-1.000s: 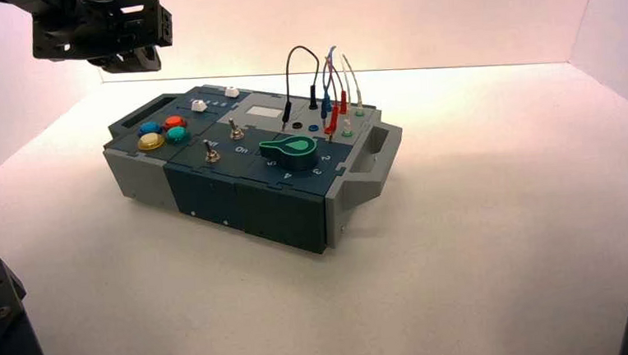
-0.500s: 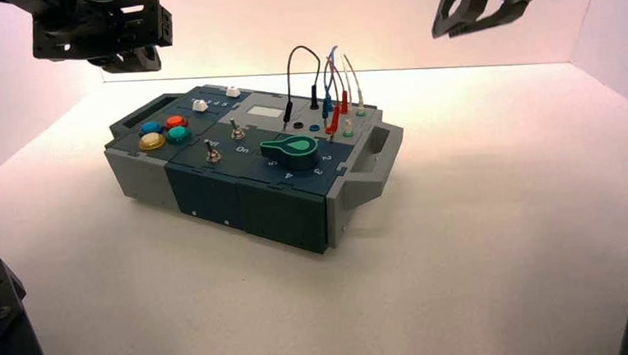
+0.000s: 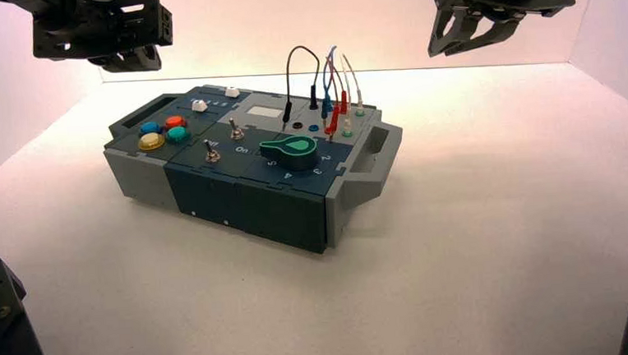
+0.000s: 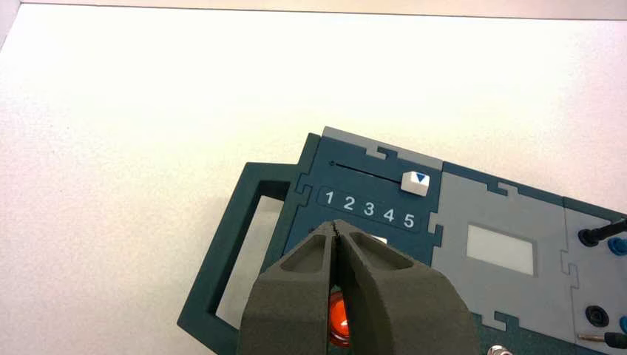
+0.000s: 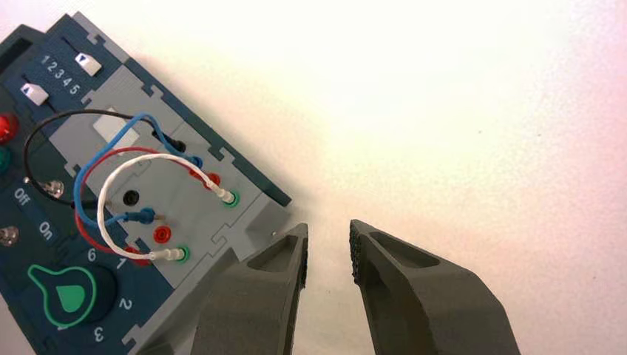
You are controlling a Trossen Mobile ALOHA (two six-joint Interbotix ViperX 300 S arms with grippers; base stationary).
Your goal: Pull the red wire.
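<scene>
While my right gripper [image 3: 461,43] hangs open at the box's [image 3: 213,192] two o'clock, the red wire [image 5: 92,229] stays plugged behind the green knob; my left gripper [image 4: 336,229] is closed, empty.

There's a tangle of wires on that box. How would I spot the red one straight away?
Find the box, then the green knob on top. Just behind it, towards the grey handle end, several looped wires stand up from sockets. The red wire is the thin loop with a slim red plug at each end; its neighbours end in black, blue or white plugs. The right pincer hangs open beside that end.
</scene>
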